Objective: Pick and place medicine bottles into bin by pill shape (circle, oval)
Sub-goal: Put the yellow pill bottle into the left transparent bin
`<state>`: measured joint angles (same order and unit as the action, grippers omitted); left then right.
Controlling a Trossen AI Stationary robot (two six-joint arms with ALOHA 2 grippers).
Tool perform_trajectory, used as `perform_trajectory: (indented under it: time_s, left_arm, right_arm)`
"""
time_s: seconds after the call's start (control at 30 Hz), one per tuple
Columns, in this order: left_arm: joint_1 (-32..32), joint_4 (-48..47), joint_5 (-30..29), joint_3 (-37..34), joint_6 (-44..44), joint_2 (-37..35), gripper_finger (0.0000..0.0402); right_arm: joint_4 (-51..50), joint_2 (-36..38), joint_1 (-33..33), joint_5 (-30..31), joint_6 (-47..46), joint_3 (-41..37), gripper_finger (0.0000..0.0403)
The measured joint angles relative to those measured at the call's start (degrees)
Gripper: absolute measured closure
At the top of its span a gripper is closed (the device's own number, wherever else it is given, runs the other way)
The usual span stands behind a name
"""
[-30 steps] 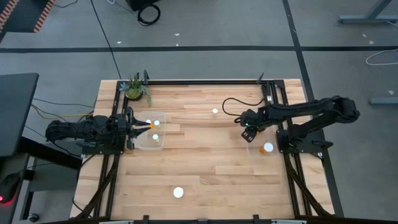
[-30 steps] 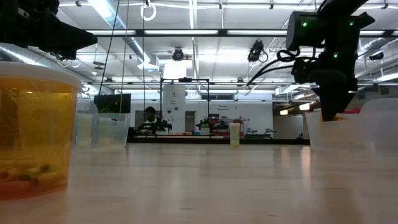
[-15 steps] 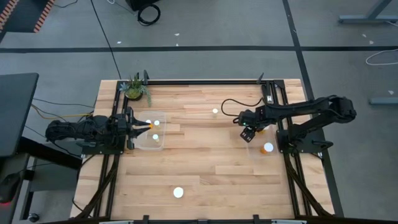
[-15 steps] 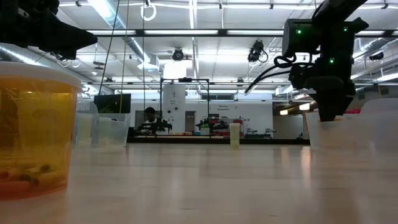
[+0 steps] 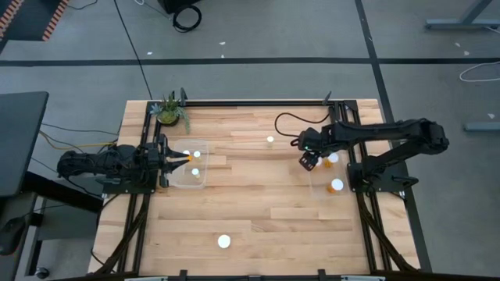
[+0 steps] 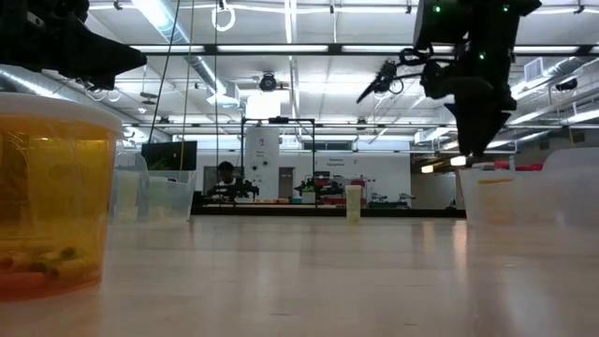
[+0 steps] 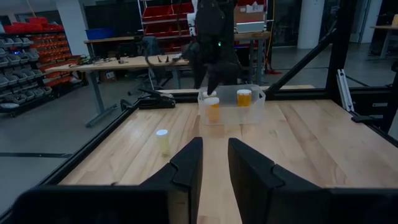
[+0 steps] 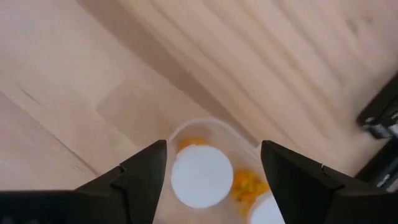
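My right gripper (image 5: 307,161) hangs open and empty above the left end of the clear right bin (image 5: 319,187); it also shows in the low view (image 6: 473,140). Three amber bottles with white caps stand in that bin (image 8: 201,176) (image 5: 337,186). My left gripper (image 5: 173,159) waits at the clear left bin (image 5: 205,178), its fingers a narrow gap apart (image 7: 215,168), empty. Three bottles stand in the left bin (image 5: 196,154). A small bottle (image 5: 270,140) stands alone on the far middle of the table, and a larger one (image 5: 224,241) stands near the front edge.
A green potted plant (image 5: 169,112) stands at the far left corner. Black rails run along the table's left, right and far edges (image 5: 258,102). Bare wood lies between the two bins. The large front bottle fills the low view's left side (image 6: 51,197).
My right gripper has risen out of the right bin and gone a little toward the far edge and the table's left. A bottle now shows in the bin at the place the gripper had covered.
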<state>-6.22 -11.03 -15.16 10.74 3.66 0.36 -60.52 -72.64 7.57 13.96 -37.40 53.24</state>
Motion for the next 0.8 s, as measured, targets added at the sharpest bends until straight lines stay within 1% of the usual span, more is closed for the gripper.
perform_trajectory:
  time_s: [0.13,0.27,0.4,0.57,0.8]
  left_arm:
    - [-0.01,0.0,0.0,0.0,0.0,0.0,0.0315]
    - [-0.02,0.0,0.0,0.0,0.0,0.0,0.031]
    - [-0.02,0.0,0.0,-0.02,0.0,0.0,0.0314]
    - [0.0,0.0,0.01,0.0,0.0,0.0,0.0321]
    - [-0.01,0.0,0.01,0.0,0.01,0.0,0.0315]
  right_arm:
    - [0.37,-0.08,-1.52,1.24,1.03,2.99,0.0134]
    - [4.29,-1.19,-4.33,1.34,2.36,4.66,0.0137]
    - [7.96,-3.31,-7.11,1.33,2.96,5.71,0.0141]
    - [9.24,-7.75,-9.74,1.26,3.5,8.82,0.0141]
    - [9.43,-15.48,-13.2,1.04,6.68,16.61,0.0141]
